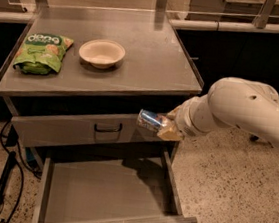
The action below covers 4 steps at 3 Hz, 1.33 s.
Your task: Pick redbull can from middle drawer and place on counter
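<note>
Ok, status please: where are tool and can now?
Tool shut on redbull can, above open middle drawer. Can sideways, below counter level. Bowl and snack bag sit on counter, apart from tool.
</note>
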Tool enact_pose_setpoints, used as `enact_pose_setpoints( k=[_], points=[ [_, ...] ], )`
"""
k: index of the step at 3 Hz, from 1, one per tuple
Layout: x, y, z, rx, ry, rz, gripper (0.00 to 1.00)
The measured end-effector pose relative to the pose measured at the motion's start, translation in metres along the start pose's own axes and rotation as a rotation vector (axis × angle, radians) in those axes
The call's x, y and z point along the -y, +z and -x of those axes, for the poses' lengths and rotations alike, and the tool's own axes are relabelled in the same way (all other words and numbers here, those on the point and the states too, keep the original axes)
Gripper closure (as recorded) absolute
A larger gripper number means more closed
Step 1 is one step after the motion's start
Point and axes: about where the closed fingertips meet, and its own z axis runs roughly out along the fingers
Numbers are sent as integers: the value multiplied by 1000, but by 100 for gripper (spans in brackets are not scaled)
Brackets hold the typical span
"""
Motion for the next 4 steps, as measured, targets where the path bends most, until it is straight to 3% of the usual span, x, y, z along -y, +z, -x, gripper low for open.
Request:
enact_pose_setpoints(
  k=[1, 2, 3, 4],
  points=[
    [18, -44, 9, 22, -18, -89, 100],
    [25, -68, 14, 40, -28, -137, 100],
    [26, -69, 14, 40, -28, -138, 100],
    [48, -83, 33, 75, -17, -197, 100]
  ],
)
